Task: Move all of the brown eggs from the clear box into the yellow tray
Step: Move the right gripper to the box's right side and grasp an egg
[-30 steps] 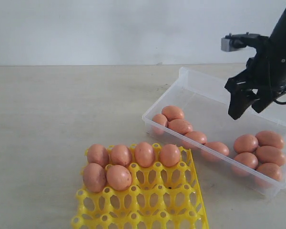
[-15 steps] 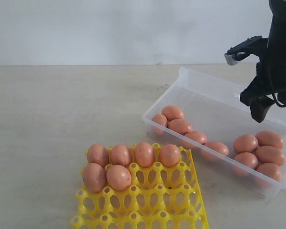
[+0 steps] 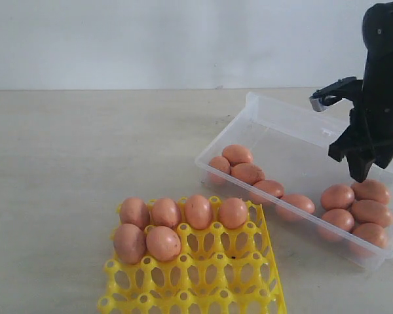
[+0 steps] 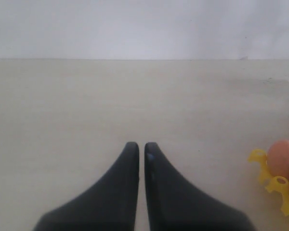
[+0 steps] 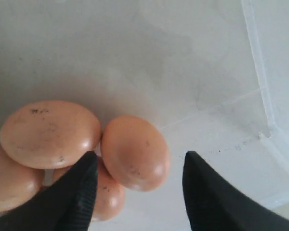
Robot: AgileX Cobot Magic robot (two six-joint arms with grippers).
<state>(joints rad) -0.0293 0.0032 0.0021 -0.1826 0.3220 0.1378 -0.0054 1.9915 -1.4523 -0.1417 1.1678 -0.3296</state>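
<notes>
The clear box (image 3: 270, 112) lies at the right with brown eggs in two clusters, one at its left end (image 3: 247, 173) and one at its right end (image 3: 371, 212). My right gripper (image 3: 361, 173) hangs open just over the right cluster. In the right wrist view its fingers (image 5: 140, 156) straddle one egg (image 5: 135, 151), with a gap on one side; other eggs (image 5: 49, 134) lie beside it. The yellow tray (image 3: 236, 281) at the front holds several eggs (image 3: 198, 211) in its far cups. My left gripper (image 4: 141, 147) is shut and empty over bare table, near a tray corner (image 4: 272, 182).
The box's near wall (image 3: 295, 219) stands between the eggs and the tray. The box's corner and wall (image 5: 267, 127) lie close to the right gripper's outer finger. Pale bare tabletop (image 3: 85, 150) spreads to the left.
The right arm has swung right and come down over the right egg cluster, its jaws narrowing somewhat. No egg has moved.
</notes>
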